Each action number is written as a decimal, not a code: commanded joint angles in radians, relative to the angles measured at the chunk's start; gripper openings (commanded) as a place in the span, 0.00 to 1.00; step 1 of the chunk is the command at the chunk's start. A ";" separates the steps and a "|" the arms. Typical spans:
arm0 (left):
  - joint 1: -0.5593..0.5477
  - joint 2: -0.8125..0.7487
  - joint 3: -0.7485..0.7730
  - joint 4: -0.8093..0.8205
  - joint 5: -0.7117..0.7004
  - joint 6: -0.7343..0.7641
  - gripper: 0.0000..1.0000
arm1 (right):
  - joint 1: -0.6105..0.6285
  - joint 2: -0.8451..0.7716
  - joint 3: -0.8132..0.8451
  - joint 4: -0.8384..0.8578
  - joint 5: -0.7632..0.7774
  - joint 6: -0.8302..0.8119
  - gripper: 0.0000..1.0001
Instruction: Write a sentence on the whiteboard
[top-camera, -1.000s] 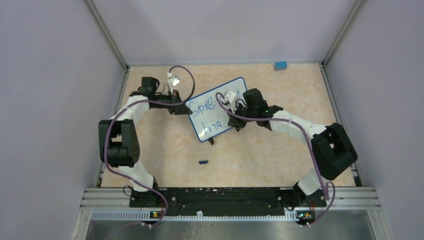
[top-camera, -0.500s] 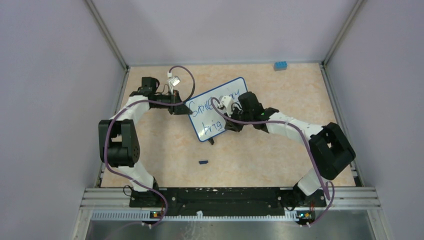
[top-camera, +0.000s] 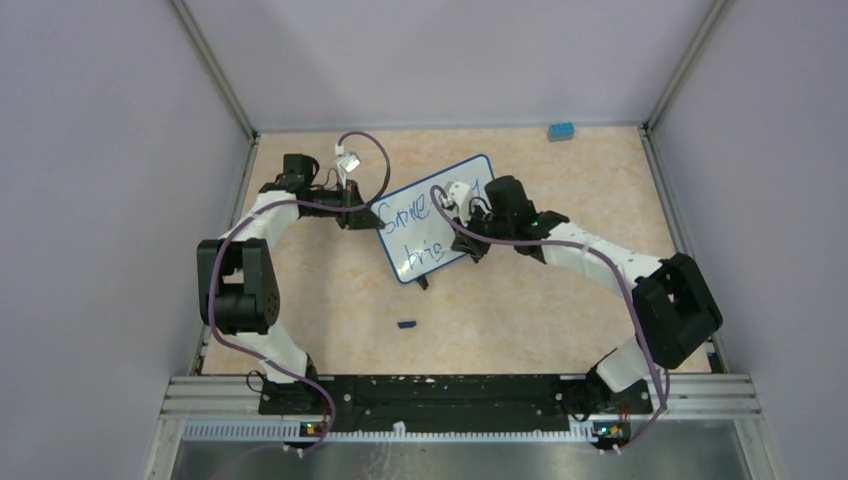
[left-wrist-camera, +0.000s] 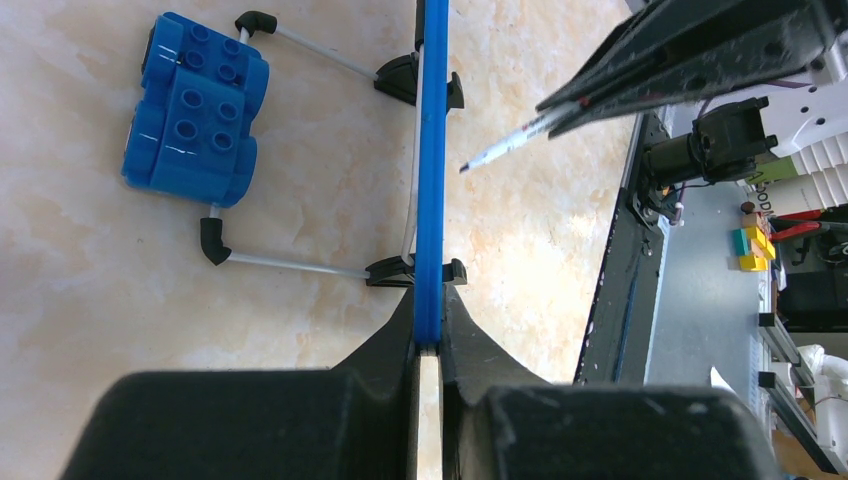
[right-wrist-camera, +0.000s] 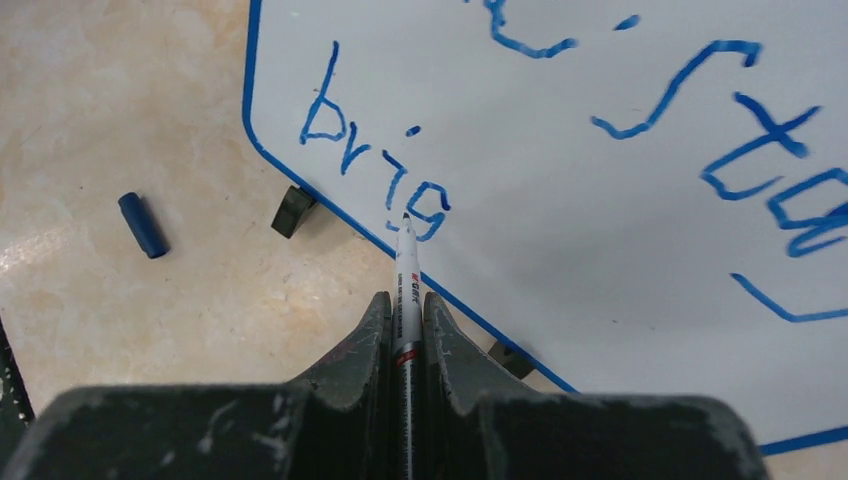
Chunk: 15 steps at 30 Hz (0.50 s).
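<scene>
Overhead, the whiteboard (top-camera: 476, 172) stands mid-table, marker cap (top-camera: 406, 325) loose before it; the left wrist shows the left gripper (left-wrist-camera: 428, 352) pinching its blue edge, a blue brick (left-wrist-camera: 195, 110) behind; the right wrist shows the right gripper (right-wrist-camera: 405, 302) clamped on the marker (right-wrist-camera: 406, 258), tip by "g" of the sentence (right-wrist-camera: 392, 190), so land lightly for "h", minding the nearby frame.

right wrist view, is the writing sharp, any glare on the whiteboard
right wrist: writing and marker sharp, whiteboard evenly lit, no hot glare, right end effector dark and soft near the lens; top external: same words small, partly hidden behind the right arm
</scene>
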 joint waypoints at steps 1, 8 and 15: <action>-0.011 -0.001 0.019 -0.005 -0.010 0.027 0.00 | -0.061 -0.044 0.074 0.016 -0.020 0.009 0.00; -0.011 -0.004 0.015 -0.003 -0.013 0.026 0.00 | -0.076 -0.026 0.107 0.027 -0.005 0.008 0.00; -0.011 -0.003 0.014 -0.003 -0.013 0.027 0.00 | -0.076 -0.002 0.118 0.034 -0.008 0.009 0.00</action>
